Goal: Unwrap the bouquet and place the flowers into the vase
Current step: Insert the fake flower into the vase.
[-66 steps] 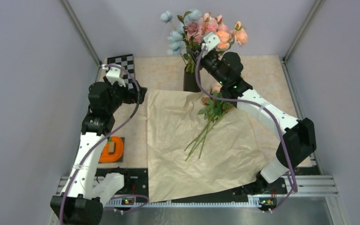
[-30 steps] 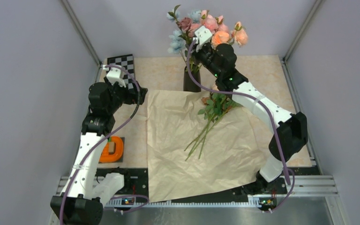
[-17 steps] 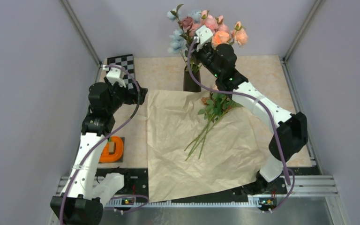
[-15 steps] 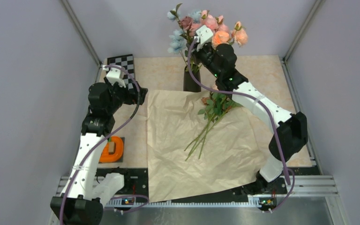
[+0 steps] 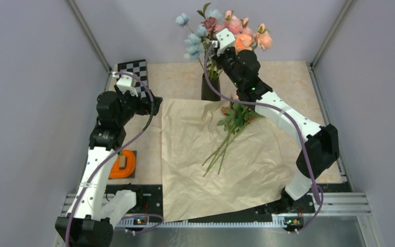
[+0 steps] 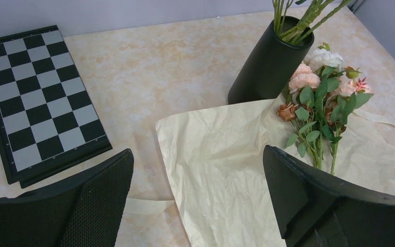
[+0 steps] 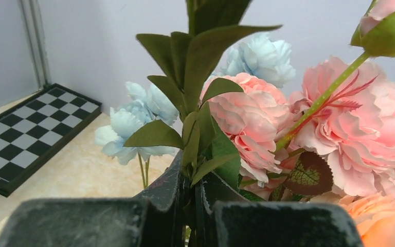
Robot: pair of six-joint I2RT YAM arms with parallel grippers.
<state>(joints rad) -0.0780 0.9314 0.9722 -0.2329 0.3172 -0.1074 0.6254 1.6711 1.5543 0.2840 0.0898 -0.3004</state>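
Note:
The black vase stands at the back of the table with a tall bunch of pink, orange and pale-blue blooms in it. High over its mouth, my right gripper is shut on a leafy green flower stem, jaws pressed together on it; the stem's lower end is hidden. The remaining flowers lie on the unfolded tan paper, heads toward the vase. My left gripper hovers open and empty over the paper's left corner.
A chessboard lies at the back left, also in the left wrist view. An orange object sits beside the left arm. A pale paper strip lies left of the paper. Grey walls close in on three sides.
My right gripper carried its stem a short way over the vase; the blooms around it shifted. The left arm and the flowers on the paper stayed still.

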